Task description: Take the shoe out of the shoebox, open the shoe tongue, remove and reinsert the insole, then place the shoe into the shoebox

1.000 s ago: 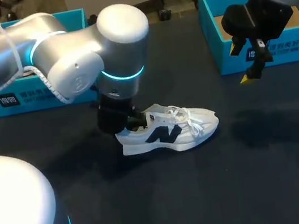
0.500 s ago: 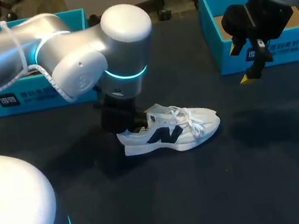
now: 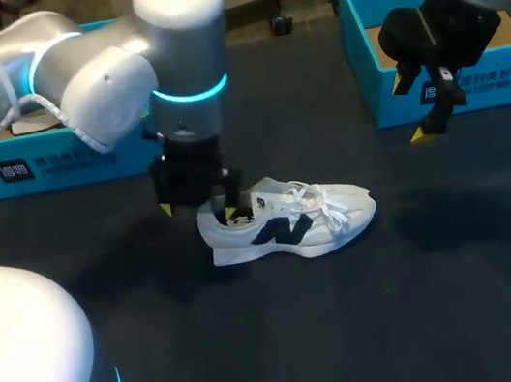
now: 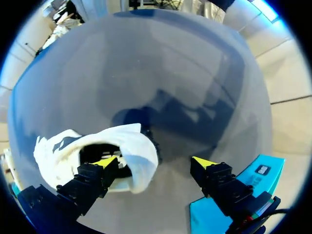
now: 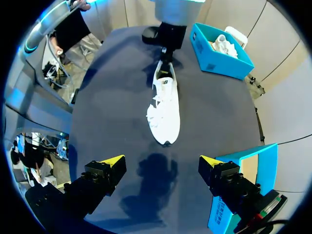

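A white shoe (image 3: 290, 222) with a dark side logo lies on the dark table, toe pointing right. My left gripper (image 3: 200, 210) hangs open over its heel. In the left wrist view one yellow fingertip (image 4: 105, 162) sits at the shoe's opening (image 4: 105, 153), while the other stands apart over bare table, so the left gripper (image 4: 155, 163) holds nothing. My right gripper (image 3: 413, 108) hovers open and empty in front of the right teal shoebox (image 3: 454, 89). From the right wrist, the shoe (image 5: 165, 105) lies well ahead of the right gripper (image 5: 162, 162).
A second teal box (image 3: 64, 162) stands at the back left behind my left arm, with white items inside (image 5: 222, 43). The dark tabletop (image 3: 377, 328) stretches in front of the shoe and to its right.
My left gripper has opened, letting go of the shoe's heel, and lifted slightly to the left. The shoe stays put. The right arm has not moved.
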Controlling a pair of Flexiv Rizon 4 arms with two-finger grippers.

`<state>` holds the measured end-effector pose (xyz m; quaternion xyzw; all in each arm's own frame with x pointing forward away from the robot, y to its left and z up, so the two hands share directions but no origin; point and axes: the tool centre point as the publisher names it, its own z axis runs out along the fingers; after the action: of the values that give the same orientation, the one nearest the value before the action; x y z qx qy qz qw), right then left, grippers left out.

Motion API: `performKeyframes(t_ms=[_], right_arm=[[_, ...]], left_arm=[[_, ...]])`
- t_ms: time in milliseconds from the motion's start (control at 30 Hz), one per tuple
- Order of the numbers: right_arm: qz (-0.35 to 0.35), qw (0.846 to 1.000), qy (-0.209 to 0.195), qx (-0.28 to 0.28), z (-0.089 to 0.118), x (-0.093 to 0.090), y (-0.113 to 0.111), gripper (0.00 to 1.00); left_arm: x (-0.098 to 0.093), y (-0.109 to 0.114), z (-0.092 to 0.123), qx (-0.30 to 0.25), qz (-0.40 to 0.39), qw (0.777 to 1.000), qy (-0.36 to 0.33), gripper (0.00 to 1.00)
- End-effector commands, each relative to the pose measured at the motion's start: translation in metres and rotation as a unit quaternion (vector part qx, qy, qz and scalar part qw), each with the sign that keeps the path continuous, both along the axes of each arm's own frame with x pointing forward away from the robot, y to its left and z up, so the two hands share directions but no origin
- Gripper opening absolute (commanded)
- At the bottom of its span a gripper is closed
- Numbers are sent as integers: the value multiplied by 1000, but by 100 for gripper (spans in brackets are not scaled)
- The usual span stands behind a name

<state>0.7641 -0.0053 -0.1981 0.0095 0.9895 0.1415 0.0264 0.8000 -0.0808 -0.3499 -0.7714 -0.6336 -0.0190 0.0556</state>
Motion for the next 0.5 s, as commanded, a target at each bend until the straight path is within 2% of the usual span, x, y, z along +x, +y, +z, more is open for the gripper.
performKeyframes(t_ms=[33,167,333,500], right_arm=[[0,1000,1,-1,-1,1,1,100],[0,1000,1,-1,-1,1,1,100],[0,1000,1,-1,-1,1,1,100],[0,1000,1,-1,-1,1,1,100]], left_arm=[[1,13,18,-38,15,999,17,100],[-1,16,29,-58,34,997,35,100],[-4,23,44,-108,43,990,76,100],[-4,23,44,-108,43,990,76,100]])
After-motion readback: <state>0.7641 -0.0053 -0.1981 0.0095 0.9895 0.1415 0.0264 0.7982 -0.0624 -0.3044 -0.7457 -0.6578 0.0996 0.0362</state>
